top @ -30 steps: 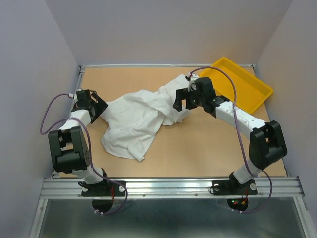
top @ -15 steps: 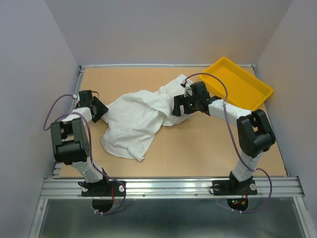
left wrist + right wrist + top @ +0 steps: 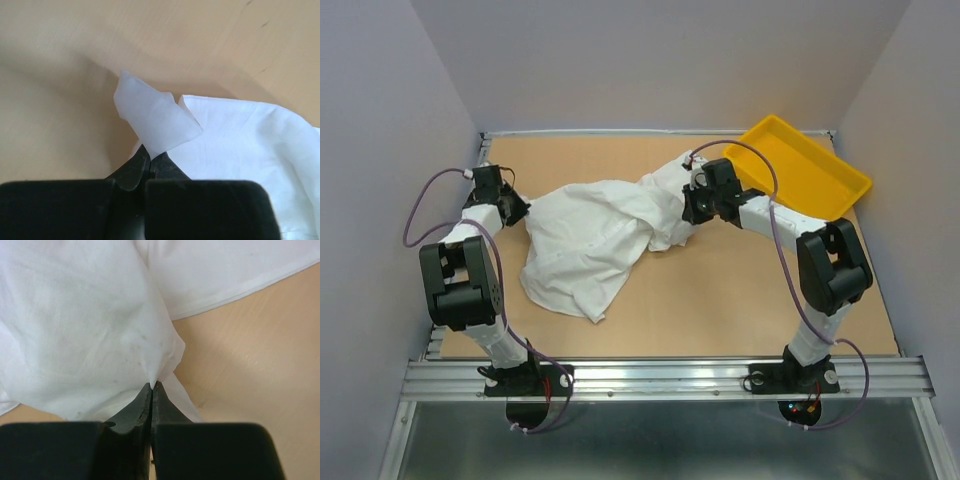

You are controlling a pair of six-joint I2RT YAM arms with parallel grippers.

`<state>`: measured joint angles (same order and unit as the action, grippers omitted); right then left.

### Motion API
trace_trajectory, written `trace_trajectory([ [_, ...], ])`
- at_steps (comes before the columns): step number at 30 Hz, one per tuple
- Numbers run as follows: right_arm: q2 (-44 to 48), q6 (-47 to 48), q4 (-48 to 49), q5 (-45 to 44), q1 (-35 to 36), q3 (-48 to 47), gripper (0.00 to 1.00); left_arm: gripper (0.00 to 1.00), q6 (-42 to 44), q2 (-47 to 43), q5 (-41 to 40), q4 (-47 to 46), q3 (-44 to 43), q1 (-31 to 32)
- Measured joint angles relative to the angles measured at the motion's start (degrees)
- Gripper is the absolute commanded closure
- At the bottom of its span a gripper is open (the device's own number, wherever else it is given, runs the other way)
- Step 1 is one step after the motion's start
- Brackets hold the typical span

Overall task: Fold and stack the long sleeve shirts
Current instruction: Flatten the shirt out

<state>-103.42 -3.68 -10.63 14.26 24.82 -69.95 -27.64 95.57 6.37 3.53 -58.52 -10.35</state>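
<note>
A crumpled white long sleeve shirt (image 3: 595, 235) lies across the middle of the wooden table. My left gripper (image 3: 517, 208) is at its left edge, shut on a corner of the fabric (image 3: 152, 112) that sticks up past the fingertips (image 3: 139, 161). My right gripper (image 3: 692, 207) is at the shirt's right end, beside the yellow tray. Its jaws are pressed together on a pinched fold of white cloth (image 3: 75, 325), and the cloth pulls to a point at the tips (image 3: 150, 390).
A yellow plastic tray (image 3: 807, 172) sits tilted at the back right corner of the table (image 3: 740, 290). Grey walls close in the left, back and right sides. A metal rail (image 3: 670, 378) runs along the near edge by the arm bases.
Both grippers went from open to shut on the shirt. The left gripper moved back and left with the shirt's edge; the right gripper moved down to the cloth near the tray.
</note>
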Motion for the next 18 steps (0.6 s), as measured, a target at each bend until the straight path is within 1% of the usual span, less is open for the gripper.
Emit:
trace_trajectory([
  [3, 0.59, 1.88, -0.7, -3.17, -0.2, -2.47, 1.0, 1.0, 1.09, 0.07, -0.61, 1.62, -5.38, 0.0],
  [6, 1.01, 4.22, -1.38, -7.06, -0.94, -7.65, 0.99, 1.0, 1.68, 1.09, -1.09, 4.22, -14.27, 0.0],
  [7, 1.2, 5.64, -1.51, -9.6, -1.29, -10.62, 0.99, 1.0, 1.86, 1.68, -1.31, 4.39, -18.62, 0.0],
  [9, 1.22, 7.34, -2.08, -13.05, -1.79, -15.89, 1.0, 1.0, 1.97, 2.19, -1.4, 5.03, -24.35, 0.02],
  [11, 1.22, 10.34, -2.47, -17.49, -2.32, -23.3, 0.99, 1.0, 2.16, 3.78, -1.53, 6.58, -33.35, 0.07],
  [12, 1.16, 11.76, -2.49, -19.32, -2.49, -27.19, 0.99, 1.0, 2.25, 5.27, -1.38, 7.34, -39.76, 0.13],
  [13, 1.14, 13.81, -1.99, -21.79, -2.69, -32.76, 0.99, 1.0, 2.38, 6.21, -1.09, 7.17, -44.13, 0.15],
  [15, 1.18, 15.93, -1.29, -23.96, -2.73, -38.25, 0.99, 1.0, 2.56, 7.3, -0.5, 7.06, -51.47, 0.26],
  [16, 1.18, 17.59, -0.55, -25.31, -2.67, -42.42, 0.99, 1.0, 2.78, 7.54, 0.04, 7.15, -56.08, 0.37],
  [18, 2.08, 19.34, 0.85, -26.1, -2.62, -45.18, 0.99, 1.0, 3.21, 7.06, 0.94, 5.9, -58.86, 0.5],
])
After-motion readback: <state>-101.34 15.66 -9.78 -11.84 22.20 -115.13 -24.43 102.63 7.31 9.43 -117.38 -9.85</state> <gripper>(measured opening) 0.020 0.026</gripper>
